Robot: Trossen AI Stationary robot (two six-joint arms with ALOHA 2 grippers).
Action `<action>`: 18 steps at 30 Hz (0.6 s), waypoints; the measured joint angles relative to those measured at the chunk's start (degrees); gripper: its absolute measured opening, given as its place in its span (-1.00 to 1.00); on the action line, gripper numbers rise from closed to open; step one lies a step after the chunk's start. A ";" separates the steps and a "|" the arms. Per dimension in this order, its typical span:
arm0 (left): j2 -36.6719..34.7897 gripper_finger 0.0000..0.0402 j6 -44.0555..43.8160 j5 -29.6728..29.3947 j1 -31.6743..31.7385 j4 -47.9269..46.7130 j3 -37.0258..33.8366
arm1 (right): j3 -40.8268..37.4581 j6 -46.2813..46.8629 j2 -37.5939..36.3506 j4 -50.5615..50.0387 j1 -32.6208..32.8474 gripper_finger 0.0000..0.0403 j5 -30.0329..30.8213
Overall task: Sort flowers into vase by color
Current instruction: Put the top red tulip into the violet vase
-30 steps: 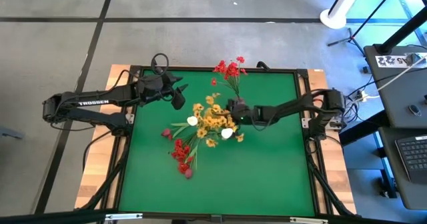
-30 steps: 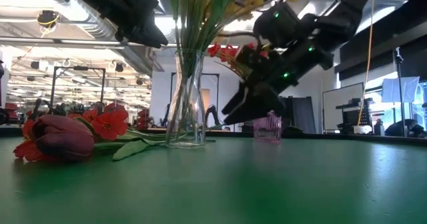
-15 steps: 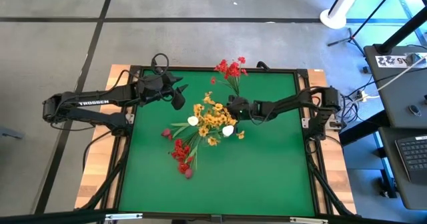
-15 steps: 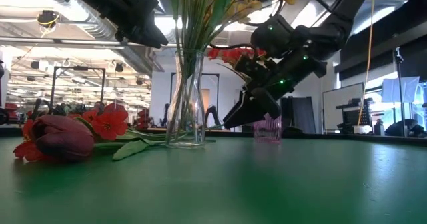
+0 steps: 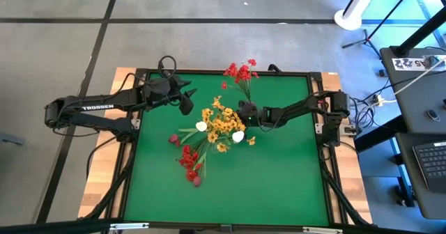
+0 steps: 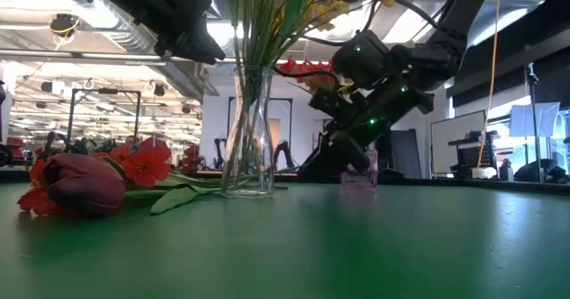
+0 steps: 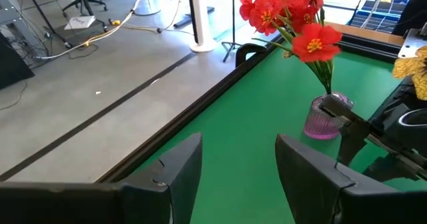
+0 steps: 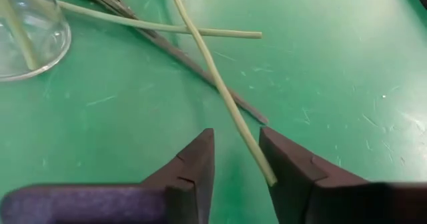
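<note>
— Green table mat [image 5: 279, 171], wooden frame around it, grey floor beyond. Flowers where?

— Yellow blossom clusters [image 5: 221, 125] with white tulip buds [image 5: 237, 137] standing in a clear glass vase [image 6: 248, 139] mid-table. Red blossom clusters [image 5: 240, 72] upright in a small pink vase [image 7: 325, 117] near the far edge. More red blossoms [image 5: 188, 159] and a dark maroon bud [image 6: 82, 183] lying flat on the mat, just beside the glass vase.

— Loose stems?

— Pale green stems [image 8: 220, 84] lying crossed on the mat close to the glass vase's base, one running right up between the right gripper's fingers.

— Right gripper?

— Right gripper [image 8: 237, 164] down low at the mat between the two vases, jaws partly open around that stem's end, pad touching or nearly touching it; firm grip impossible to confirm.

— Left one?

— Left gripper [image 7: 237, 167] hanging above the far left part of the mat, well apart from the flowers, fingers spread, holding nothing.

— Anything in the way?

— Pink vase and glass vase close on either side of the right arm; yellow blooms overhanging the wrist from above.
</note>
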 joint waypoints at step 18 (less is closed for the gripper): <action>0.00 -0.08 -0.16 -0.01 0.00 -0.02 0.00 | 0.00 1.47 0.00 0.87 0.00 -0.59 -1.51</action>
